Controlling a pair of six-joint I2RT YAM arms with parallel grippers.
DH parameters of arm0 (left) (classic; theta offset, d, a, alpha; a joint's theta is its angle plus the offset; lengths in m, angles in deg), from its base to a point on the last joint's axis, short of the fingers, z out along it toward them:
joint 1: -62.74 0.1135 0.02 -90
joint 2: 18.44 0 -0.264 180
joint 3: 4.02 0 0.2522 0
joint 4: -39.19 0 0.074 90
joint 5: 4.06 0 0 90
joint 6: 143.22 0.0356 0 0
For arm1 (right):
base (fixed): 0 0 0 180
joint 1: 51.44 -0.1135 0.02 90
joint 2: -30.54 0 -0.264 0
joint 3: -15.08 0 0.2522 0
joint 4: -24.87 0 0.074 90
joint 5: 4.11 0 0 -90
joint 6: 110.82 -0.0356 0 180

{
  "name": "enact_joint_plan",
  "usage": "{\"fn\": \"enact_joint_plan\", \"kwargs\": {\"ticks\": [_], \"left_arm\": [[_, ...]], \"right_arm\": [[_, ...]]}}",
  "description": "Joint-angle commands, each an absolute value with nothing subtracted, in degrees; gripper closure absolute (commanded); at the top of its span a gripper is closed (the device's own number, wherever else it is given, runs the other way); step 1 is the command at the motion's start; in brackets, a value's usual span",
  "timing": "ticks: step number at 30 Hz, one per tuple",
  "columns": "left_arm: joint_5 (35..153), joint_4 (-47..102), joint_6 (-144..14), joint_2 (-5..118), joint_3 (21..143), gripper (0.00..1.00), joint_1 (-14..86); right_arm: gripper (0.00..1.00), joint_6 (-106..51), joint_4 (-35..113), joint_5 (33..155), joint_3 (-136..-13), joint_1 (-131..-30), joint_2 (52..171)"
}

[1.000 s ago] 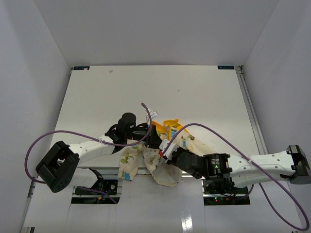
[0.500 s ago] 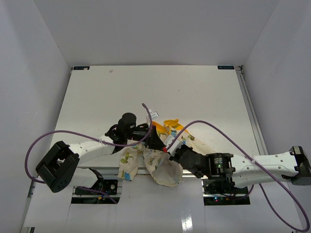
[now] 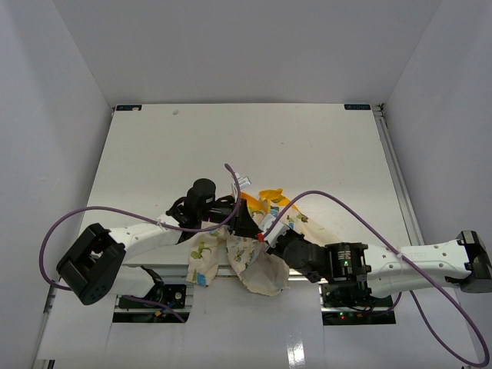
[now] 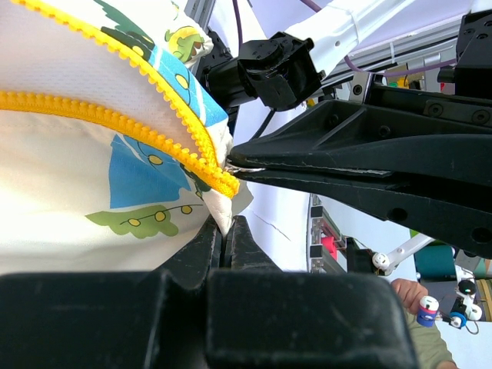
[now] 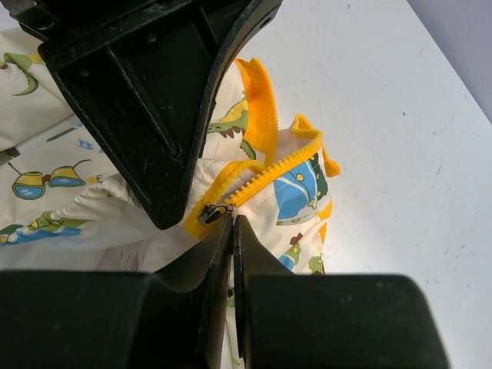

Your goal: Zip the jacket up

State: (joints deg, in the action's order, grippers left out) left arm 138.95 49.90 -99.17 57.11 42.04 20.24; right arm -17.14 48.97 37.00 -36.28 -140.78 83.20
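Observation:
The jacket (image 3: pixel 261 269), cream with cartoon prints and yellow trim, lies crumpled at the table's near edge between both arms. My left gripper (image 3: pixel 247 224) is shut on the jacket's bottom corner, just below the end of the yellow zipper teeth (image 4: pixel 154 127); the pinch shows in the left wrist view (image 4: pixel 227 231). My right gripper (image 3: pixel 267 237) is right next to it. In the right wrist view it (image 5: pixel 232 223) is shut on the pull tab of the metal zipper slider (image 5: pixel 209 213), which sits at the low end of the zipper. The jacket (image 5: pixel 300 184) is open above the slider.
The white table (image 3: pixel 307 146) stretches away behind the jacket, with white walls on three sides. A metal rail (image 3: pixel 396 184) runs along its right edge. Purple cables (image 3: pixel 338 211) loop over both arms. The arm bases stand at the near edge.
My right arm has shifted a little sideways beside the jacket. The left arm and the jacket have barely moved.

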Motion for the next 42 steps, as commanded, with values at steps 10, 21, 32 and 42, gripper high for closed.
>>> {"fn": "enact_joint_plan", "kwargs": {"ticks": [10, 21, 32, 42], "left_arm": [[140.79, 49.34, -98.83, 56.54, 41.83, 1.00, 19.94], [141.24, 50.93, -99.82, 55.57, 40.95, 1.00, 19.94], [137.70, 45.37, -97.16, 50.11, 41.47, 1.00, 20.02], [128.95, 31.01, -94.41, 36.94, 43.25, 1.00, 19.94]], "right_arm": [[0.92, -5.35, 35.26, 29.06, -40.30, -140.22, 87.43], [0.92, -2.84, 26.62, 31.43, -38.32, -132.73, 87.41], [0.92, -5.97, 19.38, 46.35, -40.95, -114.19, 95.84], [0.92, -12.74, 19.38, 58.44, -43.35, -103.69, 102.34]]}}
